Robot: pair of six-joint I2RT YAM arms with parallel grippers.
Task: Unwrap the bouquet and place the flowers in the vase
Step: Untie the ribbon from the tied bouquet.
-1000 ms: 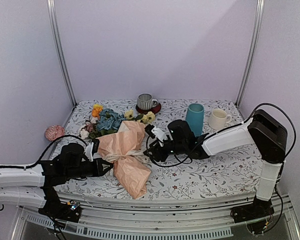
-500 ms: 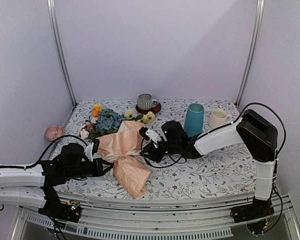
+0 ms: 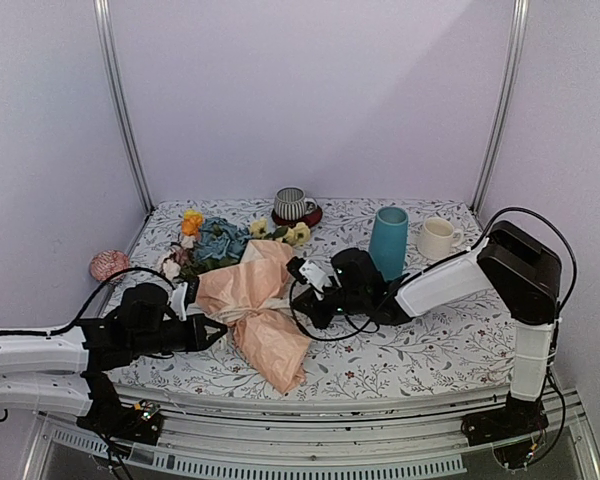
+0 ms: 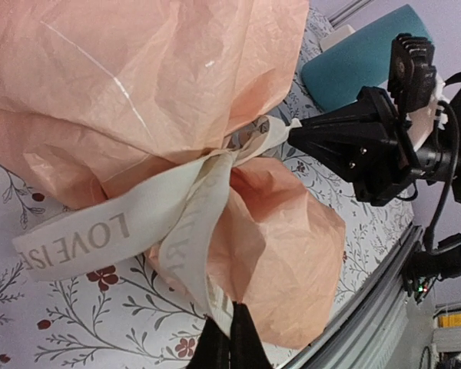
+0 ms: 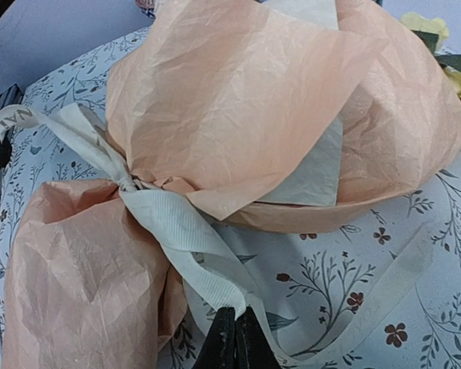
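On the flowered cloth [image 3: 430, 340], wrapped bouquet [image 3: 250, 305] lying flat, left gripper [image 4: 229, 338] and right gripper [image 5: 232, 338] each pinched shut on a ribbon [image 4: 138, 223] tail, vase [image 3: 388, 240] and mug [image 3: 437, 238] just behind the right arm [image 3: 445, 282]

Crinkled peach-pink paper wrap [image 3: 255, 310]; cream woven ribbon [image 4: 100, 231], grey lettering; tall teal-blue cylindrical vase [image 3: 388, 242]; green-leaved artificial flowers [image 3: 220, 240] orange, yellow, blue, cream; white cloth table cover [image 3: 440, 345], grey sprigs, small red blossoms; grey-striped ceramic cup [image 3: 292, 203].
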